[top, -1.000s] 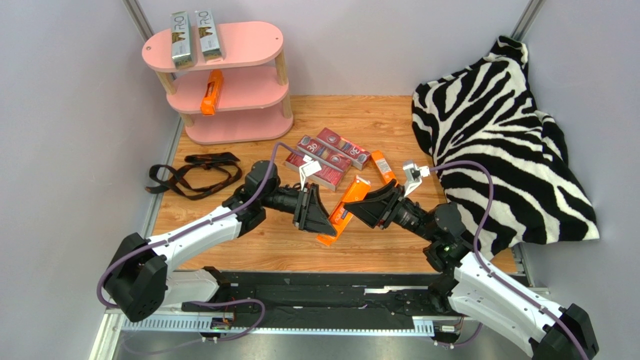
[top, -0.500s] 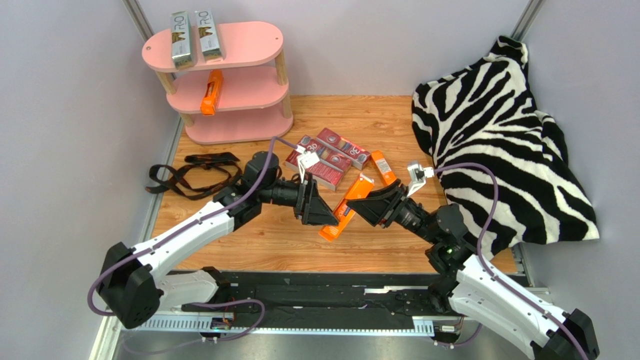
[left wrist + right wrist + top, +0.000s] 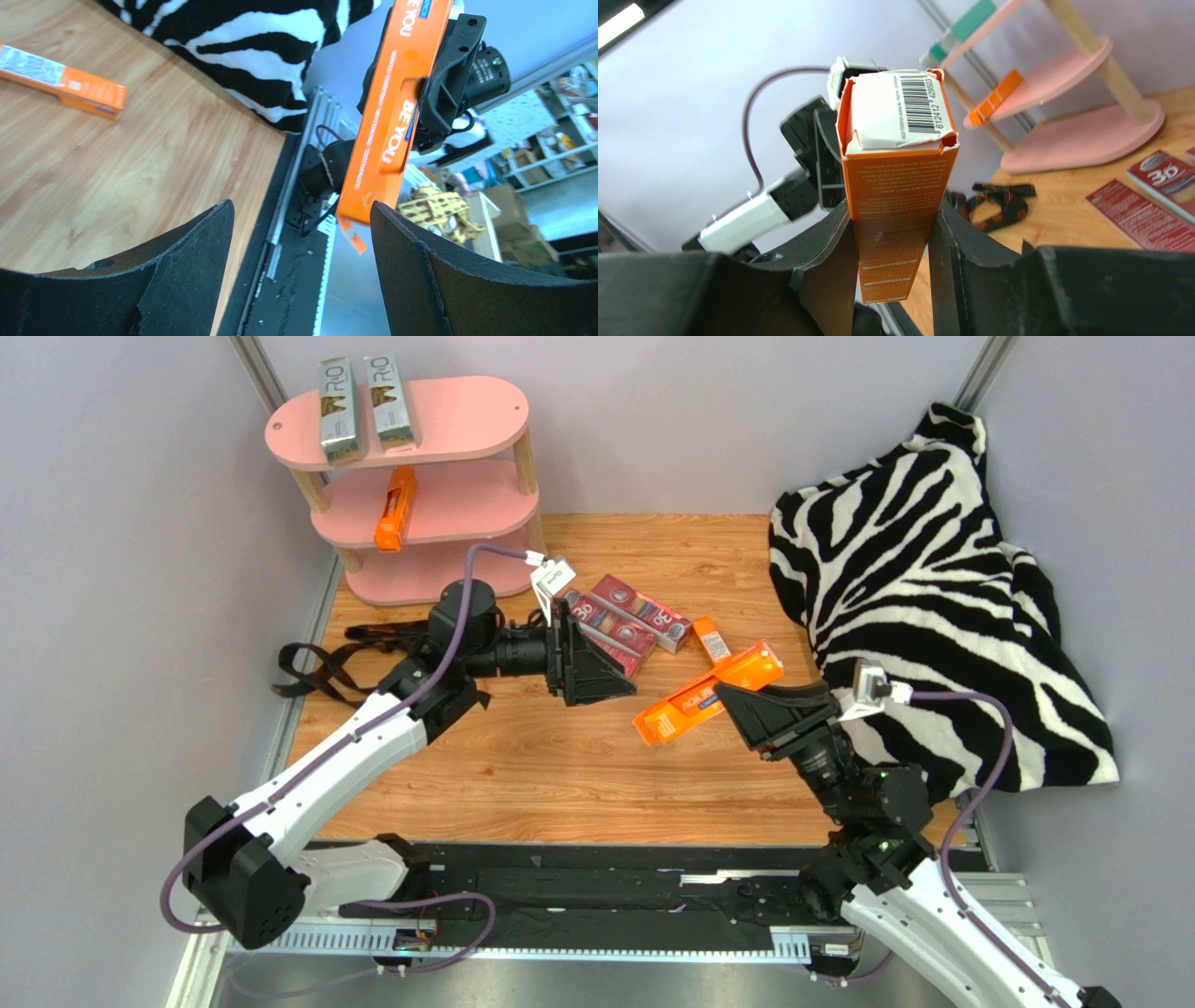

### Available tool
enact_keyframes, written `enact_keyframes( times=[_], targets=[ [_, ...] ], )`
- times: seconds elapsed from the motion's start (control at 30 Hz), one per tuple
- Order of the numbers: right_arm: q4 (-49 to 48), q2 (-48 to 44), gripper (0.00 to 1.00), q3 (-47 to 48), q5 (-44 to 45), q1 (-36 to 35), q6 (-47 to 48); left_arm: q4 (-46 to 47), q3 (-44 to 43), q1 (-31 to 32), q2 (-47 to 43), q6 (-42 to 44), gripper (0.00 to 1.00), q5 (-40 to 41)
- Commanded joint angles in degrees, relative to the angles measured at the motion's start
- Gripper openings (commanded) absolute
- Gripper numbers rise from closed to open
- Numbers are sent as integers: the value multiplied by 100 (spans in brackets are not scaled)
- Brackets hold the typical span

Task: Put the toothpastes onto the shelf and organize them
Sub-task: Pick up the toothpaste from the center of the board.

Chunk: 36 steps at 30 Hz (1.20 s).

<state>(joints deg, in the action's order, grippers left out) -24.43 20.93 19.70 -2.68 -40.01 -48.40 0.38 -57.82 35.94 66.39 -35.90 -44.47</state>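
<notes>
My right gripper (image 3: 741,703) is shut on an orange toothpaste carton (image 3: 706,693) and holds it tilted above the table; in the right wrist view the carton (image 3: 899,175) stands between my fingers (image 3: 833,245). My left gripper (image 3: 601,676) is open and empty, left of that carton; the carton shows beyond its jaws (image 3: 393,119). The pink shelf (image 3: 463,420) stands at the back left with two silver cartons (image 3: 337,406) on top and an orange carton (image 3: 396,507) on the middle tier. Dark red cartons (image 3: 638,609) and another orange carton (image 3: 713,640) lie on the table.
A black strap (image 3: 358,661) lies left of my left arm, in front of the shelf. A zebra-print cloth (image 3: 954,588) covers the table's right side. Grey walls close in the left, back and right.
My right gripper has lifted the orange carton higher and drawn it right. My left gripper has pulled away from it, back toward the dark red cartons.
</notes>
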Motion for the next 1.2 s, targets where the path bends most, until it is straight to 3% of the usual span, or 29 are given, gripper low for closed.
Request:
enact_keyframes(
  times=[0.0,0.2,0.33,0.73,1.03,1.17],
  targets=[
    [-142,-588,32,-133,1093,-33,-187,1024,-168,-35,313,-575,80,-457],
    [-220,-1073,32,-406,1866,-33,-608,2560,8,-17,506,-1339,86,-879],
    [-264,-1231,31,-529,2139,-42,-784,2757,-98,96,664,-1455,90,-1169],
    [-818,-564,31,-292,1543,-33,-759,2336,-431,659,1103,-1113,93,-1126],
    [-731,-484,31,-98,1235,-33,-644,851,-1011,818,1359,-304,91,-669],
    [-572,-546,32,-72,1226,-42,-618,1059,-959,835,1412,-382,90,-721]
  ],
)
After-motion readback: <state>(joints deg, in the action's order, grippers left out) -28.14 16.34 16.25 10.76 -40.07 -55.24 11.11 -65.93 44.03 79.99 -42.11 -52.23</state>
